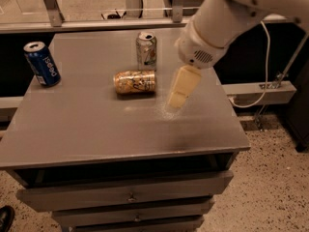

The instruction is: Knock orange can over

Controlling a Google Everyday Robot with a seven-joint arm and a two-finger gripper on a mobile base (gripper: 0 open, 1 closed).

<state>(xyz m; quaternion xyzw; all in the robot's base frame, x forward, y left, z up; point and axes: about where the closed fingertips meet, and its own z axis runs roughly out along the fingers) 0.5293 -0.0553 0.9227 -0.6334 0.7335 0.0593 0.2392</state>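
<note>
The orange can (135, 82) lies on its side near the middle of the grey table (96, 129), its silver top pointing left. My gripper (175, 102) hangs to the right of the can, tilted down and to the left. Its cream fingers (183, 85) are wide open and hold nothing. The fingertips are well above the tabletop, a short gap away from the can's right end.
A silver-white can (146, 50) stands upright just behind the orange can. A blue Pepsi can (42, 64) stands at the table's far left. Drawers (128, 197) sit under the tabletop. A metal rail (96, 25) runs behind the table.
</note>
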